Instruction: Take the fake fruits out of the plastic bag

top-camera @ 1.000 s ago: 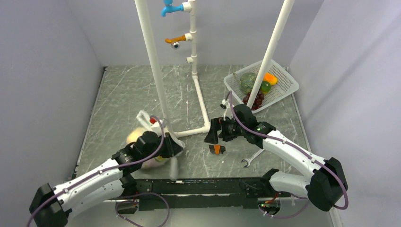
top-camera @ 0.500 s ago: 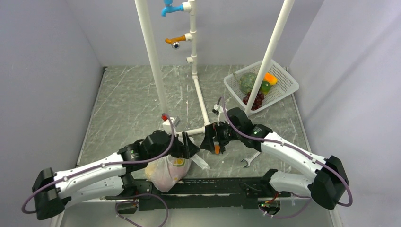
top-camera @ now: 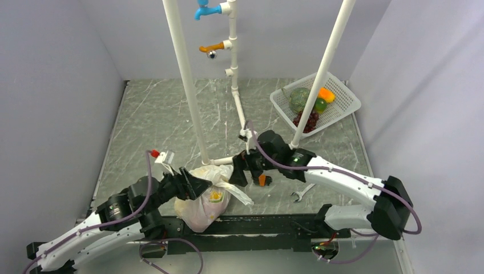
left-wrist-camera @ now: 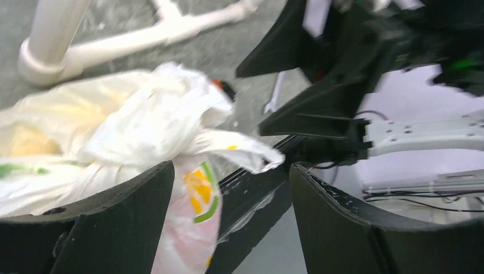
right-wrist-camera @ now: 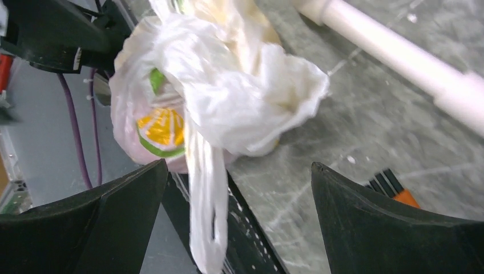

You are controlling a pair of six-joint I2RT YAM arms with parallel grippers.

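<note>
From the left, the left gripper [top-camera: 194,185] reached in near the front edge of the table [top-camera: 154,120], its fingers [left-wrist-camera: 114,228] spread wide with nothing pinched between them. The plastic bag [top-camera: 206,197] lay just to its right, touching the tips or all but. In the left wrist view the crumpled neck sat inside the open span, crowded against the finger on the left of that view, with the other finger well clear. The bag's long axis ran far to near: the bunched neck rested on top of the bag beside the foot of the white pipe frame [right-wrist-camera: 411,63], and the belly sagged over the table's near edge onto the black rail. The fake fruits [left-wrist-camera: 25,141] were inside, showing only as a yellowish lump and a pink tint through the film; others lay in the basket at the back right. One loop handle [right-wrist-camera: 200,188] trailed off to the right. Further right, the right gripper [top-camera: 238,171] faced the neck from the other side, fingers likewise parted and empty, the bag just ahead of them. Both arms were about equally close, the neck between them, so I judged the coming move to hinge on each closing on its own side of that neck. An orange-handled brush [top-camera: 261,180] lay just right of the right gripper
</note>
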